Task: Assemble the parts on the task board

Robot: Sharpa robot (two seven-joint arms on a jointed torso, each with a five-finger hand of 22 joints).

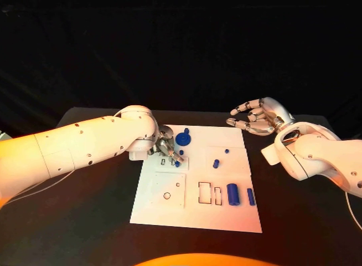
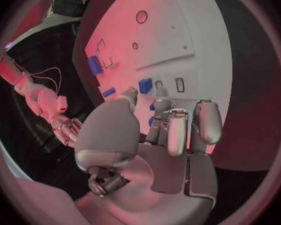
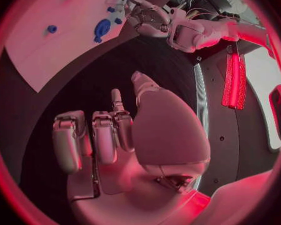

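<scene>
Task board (image 1: 198, 213), white plate at mid-table, bearing blue parts (image 1: 232, 193) near its right side; left hand (image 1: 166, 146) over its upper left, fingers part open over a small blue piece (image 1: 177, 163); right hand (image 1: 257, 118) off-board, curled, empty.

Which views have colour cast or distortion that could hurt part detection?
Head view: orange light on the left arm, task board evenly lit, blue parts crisp. Left wrist view: pink cast, fisheye bends the board's edges, left hand hides some parts. Right wrist view: strong red cast, board curved at the rim.
</scene>
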